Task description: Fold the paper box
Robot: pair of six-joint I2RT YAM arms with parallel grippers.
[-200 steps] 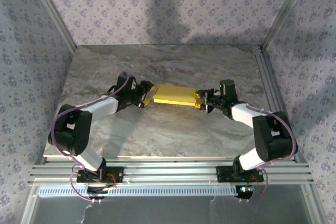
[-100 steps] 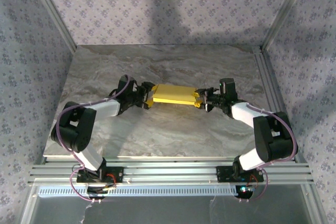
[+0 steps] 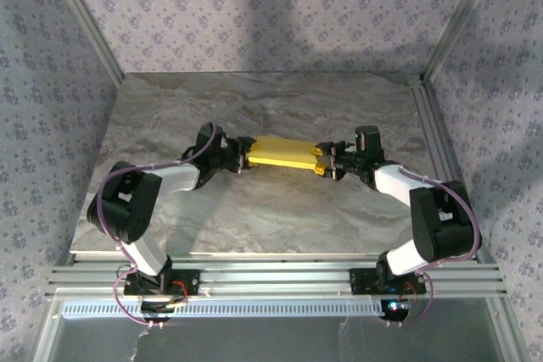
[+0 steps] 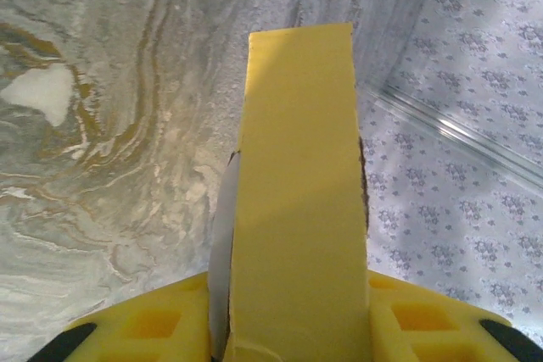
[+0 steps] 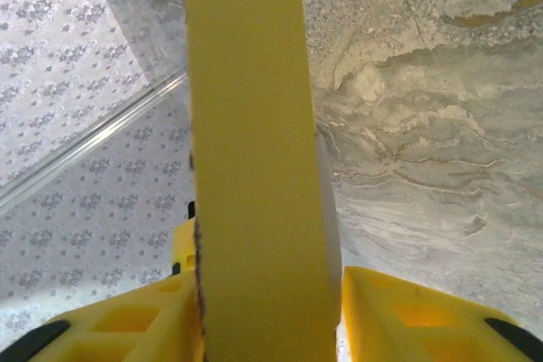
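Well, midway across the marbled table (image 3: 254, 209) the paper box (image 3: 282, 152) spans btw the left gripper (image 3: 240, 157) and right gripper (image 3: 327, 161), each clamped on one end w/ the box filling its gap. Risk as I judge it: if either gripper pulls or twists out of sync w/ the other, the thin card could buckle, tear or slip free (no sign of that in view). Box looks like a flat yellow rectangular strip, edges a bit rough, w/ a white sliver (image 4: 222, 252) along one side.

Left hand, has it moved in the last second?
Yes. The left hand has slid right, away from the table and its left edge, up to the paper box.
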